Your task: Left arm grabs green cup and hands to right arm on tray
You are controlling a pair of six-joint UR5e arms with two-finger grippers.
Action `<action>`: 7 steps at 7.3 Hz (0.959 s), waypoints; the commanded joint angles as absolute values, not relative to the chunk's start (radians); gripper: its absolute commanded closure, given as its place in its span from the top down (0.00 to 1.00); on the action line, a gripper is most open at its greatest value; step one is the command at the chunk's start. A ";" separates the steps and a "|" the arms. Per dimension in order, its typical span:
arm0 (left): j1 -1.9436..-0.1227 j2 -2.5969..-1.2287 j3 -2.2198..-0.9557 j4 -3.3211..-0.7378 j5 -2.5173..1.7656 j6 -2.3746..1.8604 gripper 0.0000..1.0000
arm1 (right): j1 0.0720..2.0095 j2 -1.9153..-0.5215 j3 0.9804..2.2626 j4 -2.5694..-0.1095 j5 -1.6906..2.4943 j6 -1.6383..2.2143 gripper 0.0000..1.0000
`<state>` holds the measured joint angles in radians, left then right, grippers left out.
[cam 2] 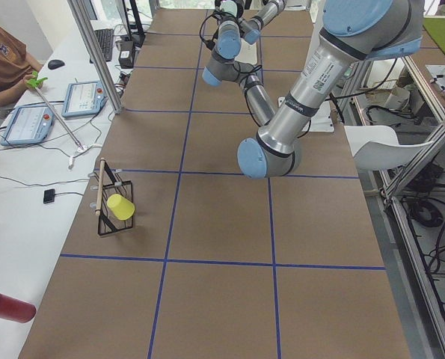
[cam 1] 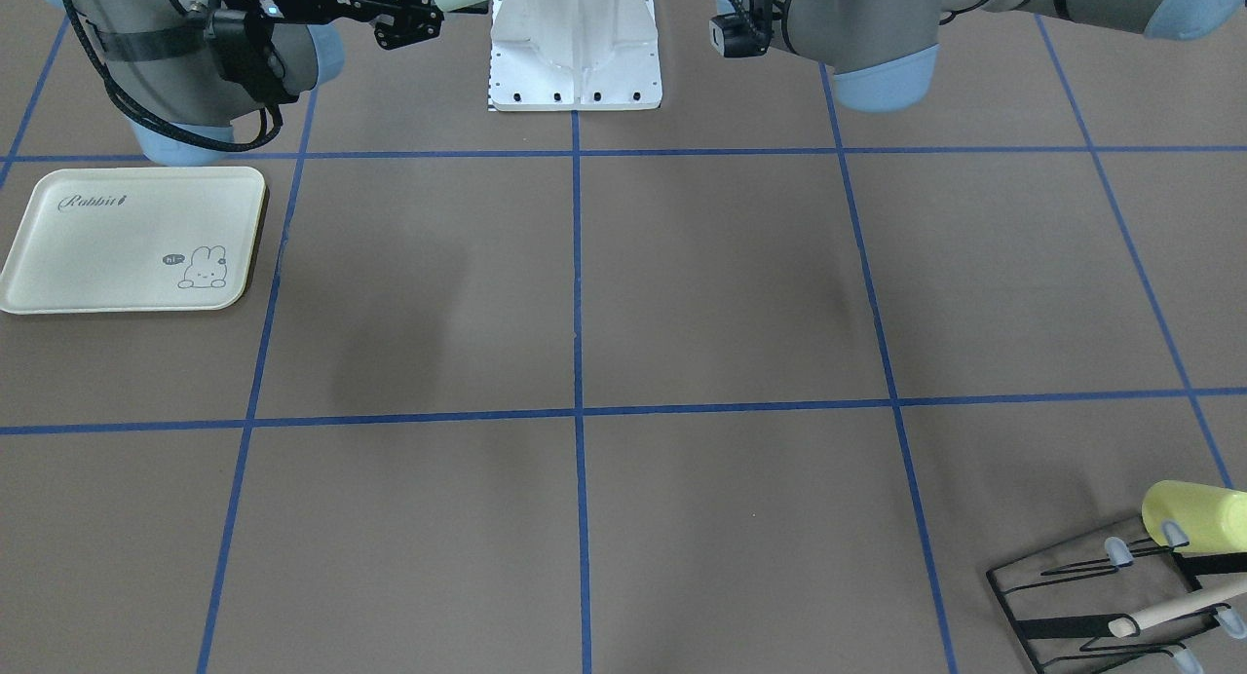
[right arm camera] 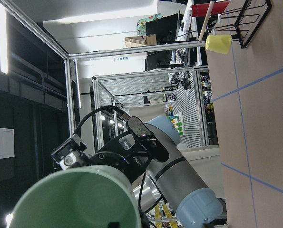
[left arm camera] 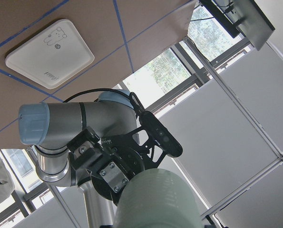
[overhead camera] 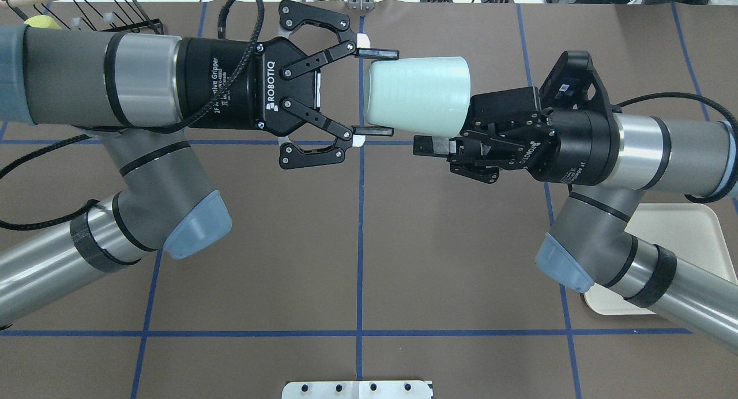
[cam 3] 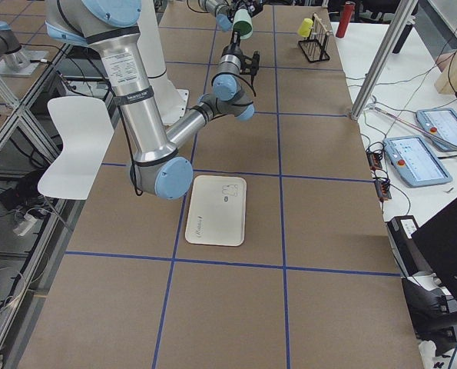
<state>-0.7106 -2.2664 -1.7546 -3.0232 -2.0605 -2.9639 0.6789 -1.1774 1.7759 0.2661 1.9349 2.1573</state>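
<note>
The green cup (overhead camera: 415, 96) lies sideways in the air between the two grippers, high above the table's middle. My left gripper (overhead camera: 375, 92) is closed; its fingertips (overhead camera: 377, 53) grip the cup's narrow base end. My right gripper (overhead camera: 450, 135) is closing on the cup's wide rim end, and one finger is hidden behind the cup. The right wrist view looks into the cup's mouth (right arm camera: 74, 199); the left wrist view shows its outside (left arm camera: 155, 199). The cream tray (cam 1: 127, 241) lies flat on the table under the right arm (overhead camera: 611, 255).
A black wire rack (cam 1: 1101, 596) holding a yellow cup (cam 1: 1193, 516) and a wooden stick stands at the table's far corner on the left arm's side. The white robot base plate (cam 1: 575, 51) sits between the arms. An operator sits beside the table in the exterior left view.
</note>
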 commanded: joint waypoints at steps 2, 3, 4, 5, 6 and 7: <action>-0.698 -2.266 -1.752 -3.023 -2.045 -2.964 0.00 | 0.678 -1.186 1.775 0.294 1.927 2.158 0.43; -0.695 -2.264 -1.750 -3.025 -2.045 -2.964 0.00 | 0.678 -1.187 1.775 0.302 1.925 2.161 0.43; -0.695 -2.266 -1.743 -3.025 -2.043 -2.962 0.00 | 0.678 -1.186 1.775 0.302 1.918 2.177 0.43; -0.695 -2.267 -1.741 -3.025 -2.043 -2.962 0.00 | 0.678 -1.186 1.775 0.302 1.913 2.177 0.42; -0.687 -2.266 -1.741 -3.025 -2.043 -2.962 0.00 | 0.678 -1.186 1.775 0.304 1.913 2.178 0.37; -0.677 -2.264 -1.741 -3.025 -2.034 -2.961 0.00 | 0.678 -1.186 1.775 0.304 1.911 2.178 0.28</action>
